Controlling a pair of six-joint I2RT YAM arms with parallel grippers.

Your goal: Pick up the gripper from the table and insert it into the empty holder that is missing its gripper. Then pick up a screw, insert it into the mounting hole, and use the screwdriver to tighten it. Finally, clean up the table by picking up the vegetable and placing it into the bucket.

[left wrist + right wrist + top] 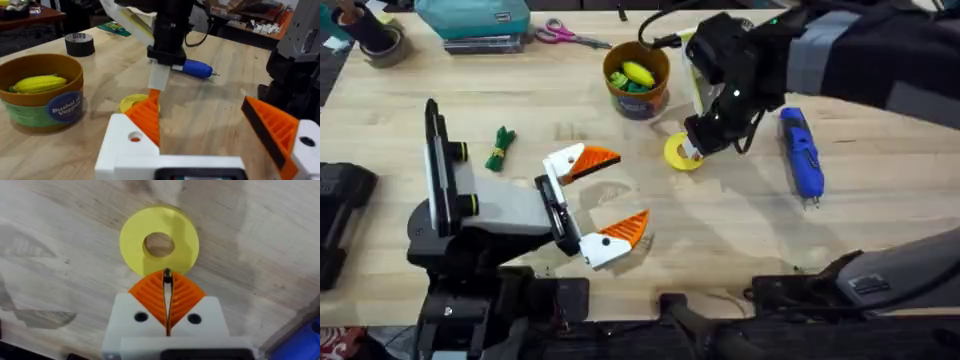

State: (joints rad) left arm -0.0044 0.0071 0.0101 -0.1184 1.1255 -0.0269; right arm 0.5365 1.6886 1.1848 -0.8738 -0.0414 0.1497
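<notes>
Blue screwdriver just beside right tool.

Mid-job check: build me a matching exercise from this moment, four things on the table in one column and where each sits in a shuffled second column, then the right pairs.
Things:
1. screwdriver
2. vegetable
3. bucket
4. yellow ring

Places:
A. holding a yellow toy corn cob, behind the ring
B. flat on the wood directly under the right gripper, whose jaws are closed
C. lying on bare table on the right arm's side
D. lying on bare table behind the left gripper, whose jaws are spread

Pairs: 1-C, 2-D, 3-A, 4-B
</notes>
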